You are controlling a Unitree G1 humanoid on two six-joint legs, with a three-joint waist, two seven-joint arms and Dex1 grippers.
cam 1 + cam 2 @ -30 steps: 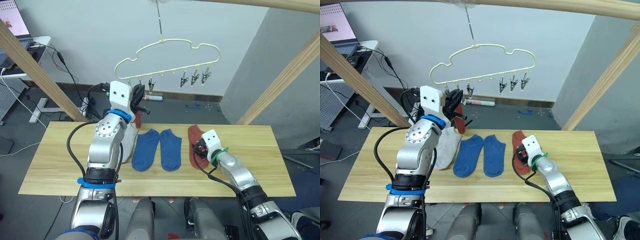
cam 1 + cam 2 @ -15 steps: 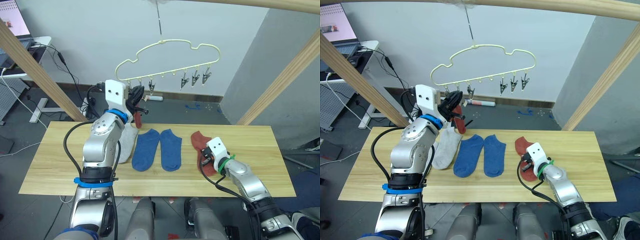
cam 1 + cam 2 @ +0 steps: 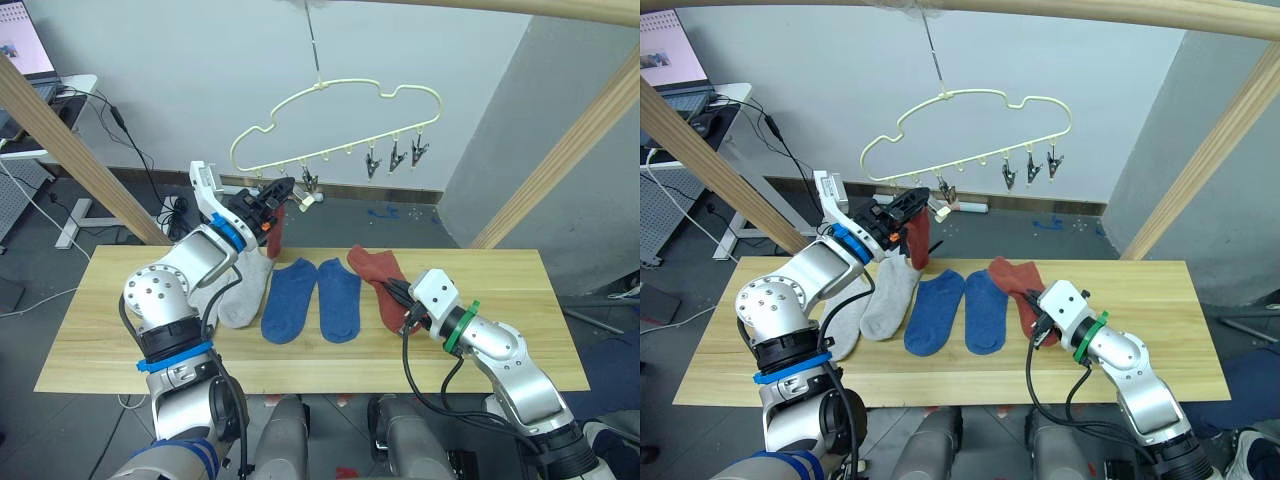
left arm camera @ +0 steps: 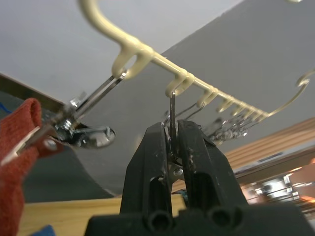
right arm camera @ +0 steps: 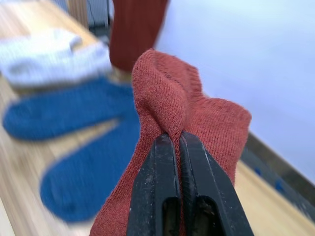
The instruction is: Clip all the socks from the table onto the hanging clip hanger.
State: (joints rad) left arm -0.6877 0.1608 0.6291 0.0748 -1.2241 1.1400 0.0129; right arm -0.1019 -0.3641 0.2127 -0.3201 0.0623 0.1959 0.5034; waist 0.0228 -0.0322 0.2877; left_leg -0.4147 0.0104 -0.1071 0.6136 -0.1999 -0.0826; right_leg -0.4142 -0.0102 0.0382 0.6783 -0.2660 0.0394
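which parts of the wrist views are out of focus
Right wrist view: the blue socks and grey sock behind are blurred, while the rust red sock pinched in the fingers is sharp. Left wrist view: the red sock at the edge is soft, and the far clips smear together.

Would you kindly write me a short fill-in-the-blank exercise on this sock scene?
The right gripper is shut on a rust red ___.
The left gripper squeezes a small metal ___ of the pale yellow wire hanger.
Between the light grey socks and the held one lie two ___ socks.

Missing: sock; clip; blue
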